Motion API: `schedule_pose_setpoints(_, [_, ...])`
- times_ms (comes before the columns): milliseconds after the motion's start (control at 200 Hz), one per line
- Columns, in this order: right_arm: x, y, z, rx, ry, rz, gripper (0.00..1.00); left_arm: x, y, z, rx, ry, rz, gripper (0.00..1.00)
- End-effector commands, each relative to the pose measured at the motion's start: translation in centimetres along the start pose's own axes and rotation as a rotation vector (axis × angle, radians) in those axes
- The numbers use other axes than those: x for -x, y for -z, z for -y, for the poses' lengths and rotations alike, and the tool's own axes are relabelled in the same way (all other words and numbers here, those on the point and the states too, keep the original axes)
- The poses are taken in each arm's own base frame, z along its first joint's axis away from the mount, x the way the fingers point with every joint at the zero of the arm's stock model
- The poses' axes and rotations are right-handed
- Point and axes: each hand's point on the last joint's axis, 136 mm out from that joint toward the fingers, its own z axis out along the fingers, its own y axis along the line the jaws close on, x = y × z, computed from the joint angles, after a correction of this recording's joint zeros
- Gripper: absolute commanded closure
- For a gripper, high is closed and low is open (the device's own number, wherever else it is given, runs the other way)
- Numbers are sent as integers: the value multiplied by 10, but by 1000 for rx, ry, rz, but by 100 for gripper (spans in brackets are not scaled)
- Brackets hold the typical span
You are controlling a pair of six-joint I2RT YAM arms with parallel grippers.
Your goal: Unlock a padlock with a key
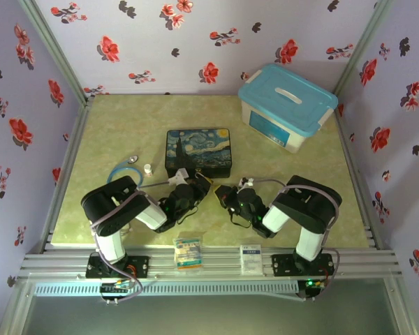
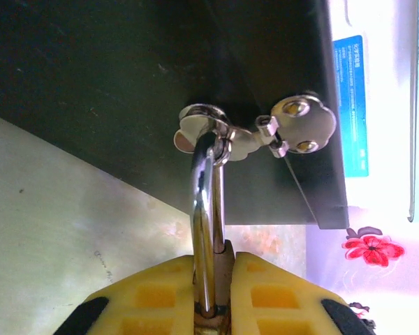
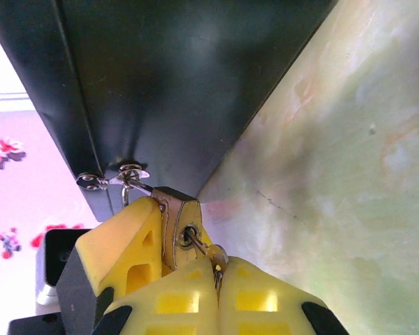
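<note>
The brass padlock (image 3: 176, 222) hangs by its silver shackle (image 2: 208, 202) from the clasp (image 2: 293, 125) on the front of the Starry Night tin (image 1: 197, 152). My left gripper (image 2: 216, 264) is shut on the padlock's body, one yellow finger (image 3: 119, 244) on each side. The small key (image 3: 217, 258) is pinched in my shut right gripper (image 3: 216, 283), and its blade sits in the keyhole on the padlock's underside. Seen from above, the left gripper (image 1: 197, 187) and right gripper (image 1: 227, 195) meet just in front of the tin. The shackle looks seated in the body.
A clear box with a blue lid (image 1: 286, 105) stands at the back right. A small white cylinder (image 1: 148, 169) and a blue ring (image 1: 120, 173) lie left of the tin. Two small packets (image 1: 188, 250) rest on the front rail. Flowered walls enclose the table.
</note>
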Motion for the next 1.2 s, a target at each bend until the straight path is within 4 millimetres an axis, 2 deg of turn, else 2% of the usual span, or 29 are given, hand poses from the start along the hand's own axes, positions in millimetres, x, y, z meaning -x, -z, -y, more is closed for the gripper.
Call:
schedule_pose_setpoints(0, [-30,-2,-62,167,149,-107,100,-41,-1,37,-134,10,-163,100])
schedule_pose_setpoints(100, [-23,2,-38,66,245,-70,100,-41,-1,39,-138,11,-162,100])
schedule_pose_setpoints(170, [-18,4,-28,31,222,-53,100,-41,0,41,-144,9,-164,100])
schedule_pose_setpoints(300, [-19,1,-53,193,70,-117,100,-43,0,47,-161,12,-172,100])
schedule_pose_setpoints(340, [-21,-2,-52,193,-1,-142,100,-43,1,48,-165,12,-172,100])
schedule_pose_setpoints(440, [-25,2,-68,235,-9,-152,100,-43,2,48,-170,17,-172,100])
schedule_pose_setpoints(545, [-16,7,-68,232,-108,-129,100,-43,3,48,-170,19,-174,100])
schedule_pose_setpoints(610, [-14,6,-61,211,-141,-138,100,-43,3,50,-175,21,-173,100])
schedule_pose_setpoints(680, [-15,4,-50,180,-100,-146,86,-42,3,52,-181,20,-171,100])
schedule_pose_setpoints(770, [-12,8,-17,83,-78,-130,73,-41,4,52,-180,16,-168,100])
schedule_pose_setpoints(840, [-5,17,13,-6,-74,-94,66,-40,4,51,-176,13,-163,100])
schedule_pose_setpoints(895, [-1,22,29,-50,-64,-81,60,-39,4,50,-174,12,-157,100])
schedule_pose_setpoints(1010, [-4,25,43,-89,-24,-108,56,-37,5,47,-165,9,-145,100])
schedule_pose_setpoints(1195, [-4,32,50,-116,104,-131,53,-35,7,44,-155,-8,-134,100])
